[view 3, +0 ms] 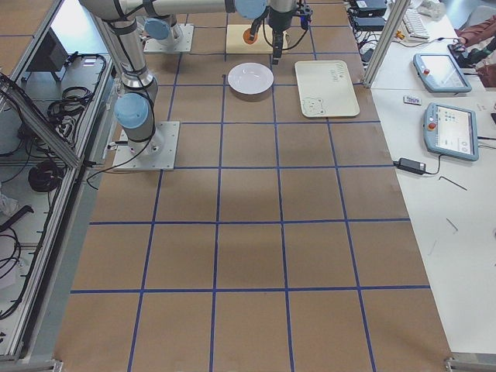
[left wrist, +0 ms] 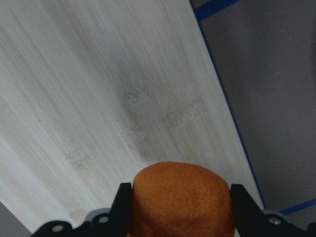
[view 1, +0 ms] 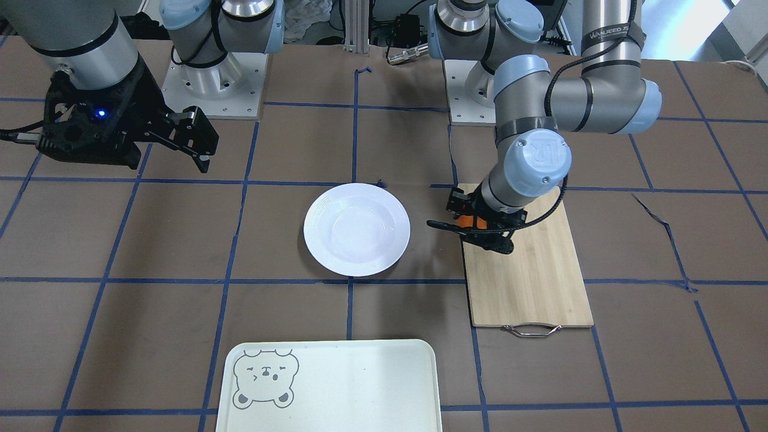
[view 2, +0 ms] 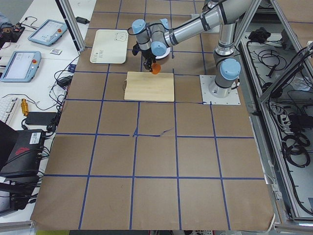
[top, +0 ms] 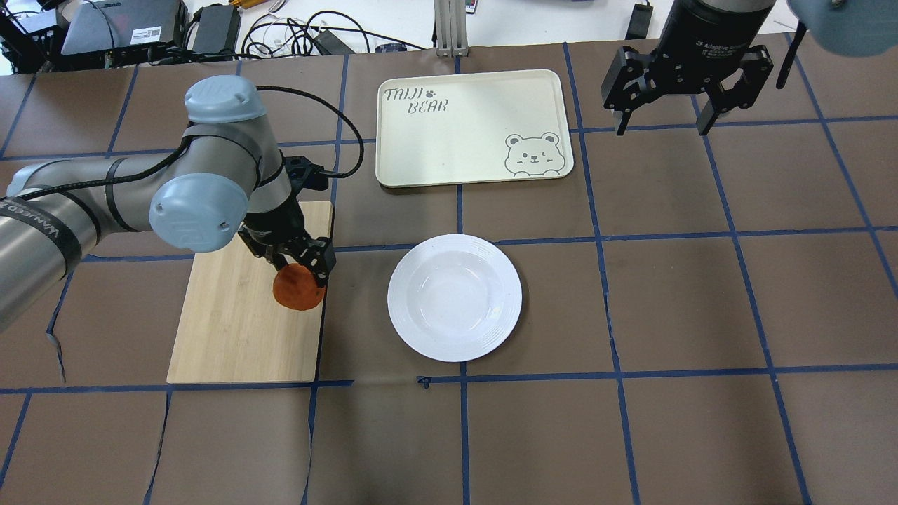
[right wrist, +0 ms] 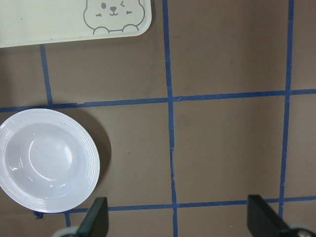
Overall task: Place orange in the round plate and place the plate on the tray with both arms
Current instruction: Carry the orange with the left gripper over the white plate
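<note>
My left gripper [top: 303, 268] is shut on the orange [top: 297, 289], holding it slightly above the bamboo board near the edge that faces the plate. In the left wrist view the orange [left wrist: 181, 196] sits between both black fingers. The white round plate [top: 454, 297] lies empty on the table, to the right of the board in the overhead view. The cream tray [top: 470, 126] with the bear drawing lies beyond the plate. My right gripper [top: 663, 128] hangs open and empty above the table, right of the tray; its wrist view shows the plate [right wrist: 47, 160] and a tray [right wrist: 49, 24] corner.
The bamboo cutting board [top: 238, 330] with a metal handle [view 1: 531, 329] lies under the left gripper. Brown table covering with blue tape lines spreads around. Cables and boxes sit beyond the table's far edge [top: 210, 28].
</note>
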You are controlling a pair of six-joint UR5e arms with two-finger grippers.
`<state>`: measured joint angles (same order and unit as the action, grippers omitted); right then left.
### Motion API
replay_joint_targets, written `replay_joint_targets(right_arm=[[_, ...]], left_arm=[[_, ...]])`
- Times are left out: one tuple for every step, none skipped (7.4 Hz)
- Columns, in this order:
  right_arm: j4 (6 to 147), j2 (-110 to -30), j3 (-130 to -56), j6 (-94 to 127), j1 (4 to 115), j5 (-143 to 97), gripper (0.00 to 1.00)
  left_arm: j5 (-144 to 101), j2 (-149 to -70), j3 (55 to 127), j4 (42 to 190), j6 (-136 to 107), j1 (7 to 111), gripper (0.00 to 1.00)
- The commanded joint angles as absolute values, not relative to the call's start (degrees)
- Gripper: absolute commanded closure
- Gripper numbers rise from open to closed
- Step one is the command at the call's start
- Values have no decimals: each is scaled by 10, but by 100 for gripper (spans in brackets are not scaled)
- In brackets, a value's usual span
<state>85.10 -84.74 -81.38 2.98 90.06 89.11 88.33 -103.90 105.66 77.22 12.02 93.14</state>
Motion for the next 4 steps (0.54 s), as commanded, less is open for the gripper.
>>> replay_joint_targets(right_arm=[[847, -850, -812, 27, 900, 896, 0], [848, -850, -817, 28, 901, 896, 0], [846, -851, -810, 26, 901, 894, 0], [848, -850, -816, 27, 901, 886, 0]], left_arm=[[789, -1066, 1022, 772, -82, 1045, 87], [757, -1089, 1023, 754, -89, 1069, 87], [754, -1109, 1023, 725, -97, 1086, 87], [754, -1127, 1025, 682, -108, 1091, 87]])
